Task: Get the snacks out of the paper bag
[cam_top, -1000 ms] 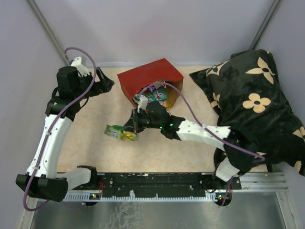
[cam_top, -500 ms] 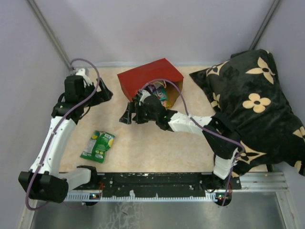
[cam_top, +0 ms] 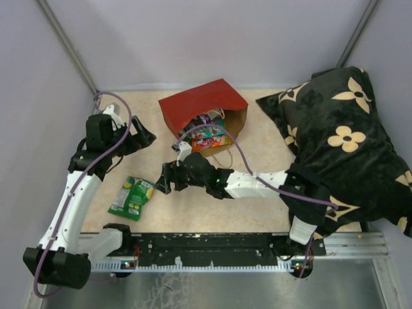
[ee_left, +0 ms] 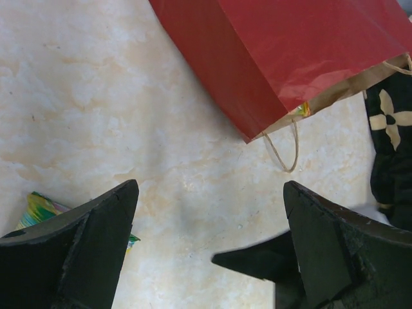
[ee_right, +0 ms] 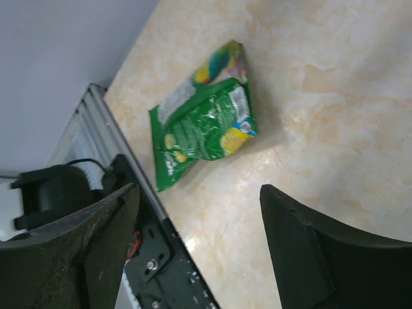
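- Snacks [cam_top: 207, 136] fill the paper bag's [cam_top: 193, 103] mouth; one green packet [cam_top: 132, 197] lies outside.
- The right gripper [cam_top: 161, 185] and left gripper [cam_top: 147, 136] gape empty.
- Unheld bag may slide when reached into.

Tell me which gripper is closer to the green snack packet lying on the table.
Right. The right gripper hangs open just beside the green packet. The left gripper is farther off, beyond the packet and near the paper bag.

Left hand [cam_top: 143, 137] and right hand [cam_top: 162, 183], jaws wide apart, right arm stretched leftward
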Robot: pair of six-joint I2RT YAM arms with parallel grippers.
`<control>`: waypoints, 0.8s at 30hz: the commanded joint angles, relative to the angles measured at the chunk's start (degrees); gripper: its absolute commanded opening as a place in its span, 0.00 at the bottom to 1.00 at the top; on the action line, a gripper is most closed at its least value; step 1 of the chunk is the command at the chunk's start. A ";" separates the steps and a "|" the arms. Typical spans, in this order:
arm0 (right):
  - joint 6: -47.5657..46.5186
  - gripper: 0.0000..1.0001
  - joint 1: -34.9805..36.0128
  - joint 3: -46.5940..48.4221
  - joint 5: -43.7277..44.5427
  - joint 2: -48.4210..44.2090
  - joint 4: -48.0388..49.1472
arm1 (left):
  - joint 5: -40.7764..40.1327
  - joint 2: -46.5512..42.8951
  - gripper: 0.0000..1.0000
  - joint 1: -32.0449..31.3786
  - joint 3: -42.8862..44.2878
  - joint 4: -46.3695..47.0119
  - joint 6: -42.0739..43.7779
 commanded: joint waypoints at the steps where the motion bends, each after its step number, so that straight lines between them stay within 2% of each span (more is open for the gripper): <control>1: 4.83 0.75 0.00 -0.74 0.60 6.86 9.61 | 2.43 -1.72 1.00 0.06 -0.56 -0.39 -1.88; 5: 9.10 0.75 0.59 1.27 -1.43 13.62 16.91 | 1.36 -3.56 1.00 0.08 -1.19 -1.32 -2.75; 8: 15.72 0.75 0.61 1.72 -1.19 18.80 22.95 | 4.50 -5.90 1.00 0.14 -8.21 2.49 -2.87; 9: 17.21 0.75 0.50 2.04 -1.20 20.35 23.92 | 2.73 -5.08 1.00 0.30 -8.06 2.68 -1.42; 11: 17.62 0.75 -0.25 4.44 -3.40 23.44 22.83 | -2.79 -1.00 1.00 0.42 -3.39 -2.88 1.13; 13: 17.10 0.75 -0.51 6.56 -4.43 25.79 21.65 | -4.12 1.81 1.00 0.38 -0.19 -4.93 2.67; 18: 17.19 0.73 -0.53 10.06 -3.01 29.24 20.28 | -2.82 -0.51 1.00 0.41 -5.20 0.51 2.83; 20: 17.82 0.70 -0.51 10.85 -1.18 30.20 19.62 | -3.76 -1.21 1.00 0.42 -5.64 0.24 3.68; 24: 19.15 0.53 -0.47 13.57 2.68 32.27 15.66 | -3.09 -1.00 1.00 0.38 -5.44 -0.69 5.31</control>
